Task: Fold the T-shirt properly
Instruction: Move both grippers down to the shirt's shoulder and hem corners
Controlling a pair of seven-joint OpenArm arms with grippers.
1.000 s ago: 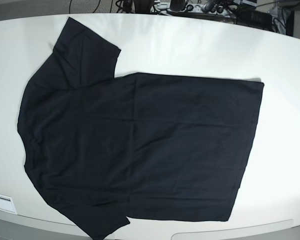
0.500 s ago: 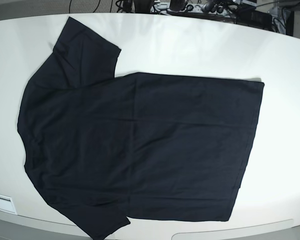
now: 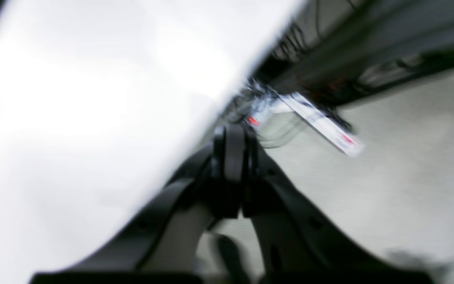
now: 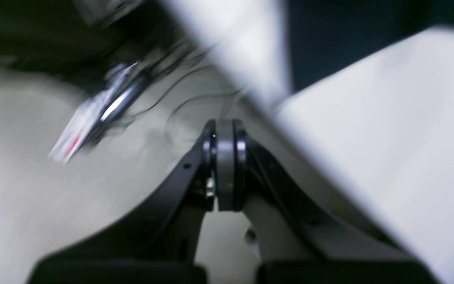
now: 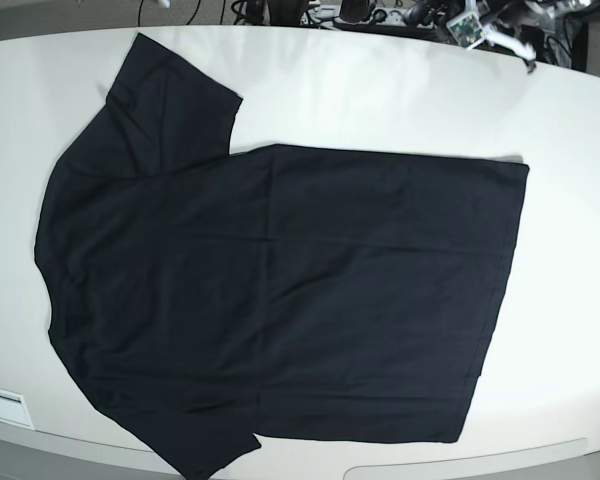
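Note:
The black T-shirt (image 5: 280, 290) lies spread flat on the white table (image 5: 400, 100), sleeves at the left and hem at the right. Neither gripper touches it. In the blurred left wrist view my left gripper (image 3: 231, 157) is shut and empty, hanging past the table's edge above the floor. In the blurred right wrist view my right gripper (image 4: 225, 165) is shut and empty, also off the table's edge, with a dark strip of the T-shirt (image 4: 349, 39) beyond it. Part of the left arm (image 5: 490, 28) shows at the base view's top right edge.
Cables and equipment (image 5: 360, 12) lie behind the table's far edge. A power strip (image 3: 321, 126) lies on the floor. A white label (image 5: 2, 405) sits at the table's near left corner. Bare table (image 5: 570, 250) lies to the right of the hem.
Part of the left arm has come into the base view at the top right, and a small white piece at the top left. The T-shirt has not moved.

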